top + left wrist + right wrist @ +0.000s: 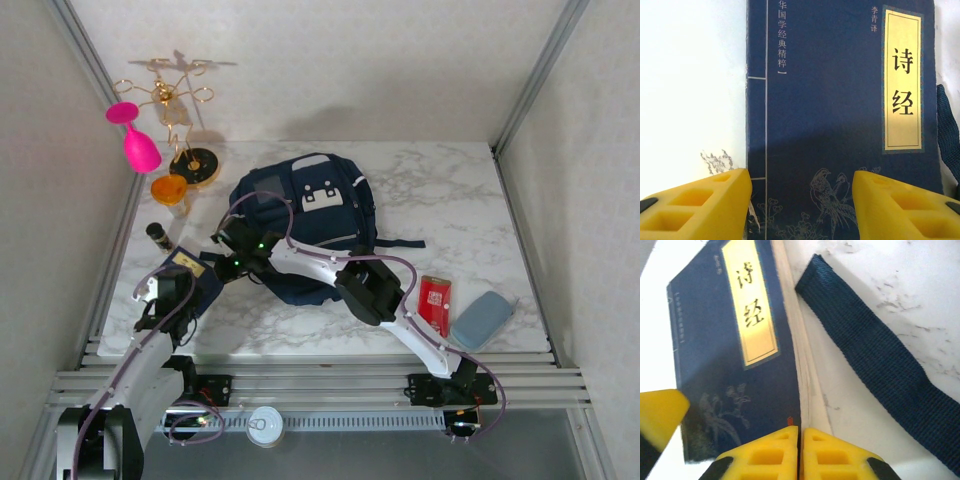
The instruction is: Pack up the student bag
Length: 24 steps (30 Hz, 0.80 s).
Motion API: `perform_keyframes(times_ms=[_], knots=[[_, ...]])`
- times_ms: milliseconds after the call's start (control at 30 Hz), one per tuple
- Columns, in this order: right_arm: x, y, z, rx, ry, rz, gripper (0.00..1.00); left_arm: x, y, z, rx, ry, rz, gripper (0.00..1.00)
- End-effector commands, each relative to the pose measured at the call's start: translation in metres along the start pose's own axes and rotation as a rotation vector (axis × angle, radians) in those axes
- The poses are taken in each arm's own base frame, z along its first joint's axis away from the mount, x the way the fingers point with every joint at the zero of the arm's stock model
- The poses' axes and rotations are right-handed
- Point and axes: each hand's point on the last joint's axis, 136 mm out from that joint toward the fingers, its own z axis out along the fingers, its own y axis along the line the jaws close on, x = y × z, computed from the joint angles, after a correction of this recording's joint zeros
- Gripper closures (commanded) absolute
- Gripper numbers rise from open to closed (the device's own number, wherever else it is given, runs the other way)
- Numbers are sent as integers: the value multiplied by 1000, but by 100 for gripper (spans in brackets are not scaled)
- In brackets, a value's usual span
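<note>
One student bag (305, 215), navy with pale grey trim and a grey patch bearing black marks too small to read, lies at the middle-back of the marble table (440, 200). One dark strap (880, 370) of it trails flat on the tabletop just beside one book (840, 125). The book is navy blue and lies face up at the table's left front. Its gold label reads "诗经", with "李青 译" in small type left of the label and "华国学经典精粹" down the spine side; pale bird and flower drawings sit low on the cover. Two arms are in play. The left gripper (800, 205) hangs over the book's lower end with its yellow fingers (695, 205) spread roughly halfway and nothing held between them. The right gripper (800, 452) has its fingers pressed together, nothing visible between them, tips right at the book's page edge between cover and strap. Other items, one each: a pink wine glass (135, 140) upside down on a gold wire rack (175, 95) at the back left, an orange object (168, 188) and a dark cylinder (158, 233) near the left wall, a red pack (434, 303) with a white label too small to read, and a grey-blue case (481, 319) next to it at the right front.
</note>
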Motion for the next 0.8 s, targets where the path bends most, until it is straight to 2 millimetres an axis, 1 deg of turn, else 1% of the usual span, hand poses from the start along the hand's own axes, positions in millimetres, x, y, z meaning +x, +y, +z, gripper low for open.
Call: perform_keyframes(times_ms=[0,233,333,467,567,633,767], knots=[[11,34,-11,-95,44,-28,90,11,11,3,-25,36,-35,45],[22,23,-1,-68,77,-22,83,11,11,3,-24,40,-37,45],[23,23,1,-75,79,-23,82,11,11,3,-22,39,-39,45],[30,26,4,-114,105,-13,82,11,9,3,-15,43,-40,45],[31,25,1,-105,105,-15,82,11,9,3,-15,42,-40,45],[28,27,-3,-104,99,-18,86,12,10,3,-20,42,-40,45],[17,41,-17,-140,68,-26,91,9,9,1,-19,32,-41,45]])
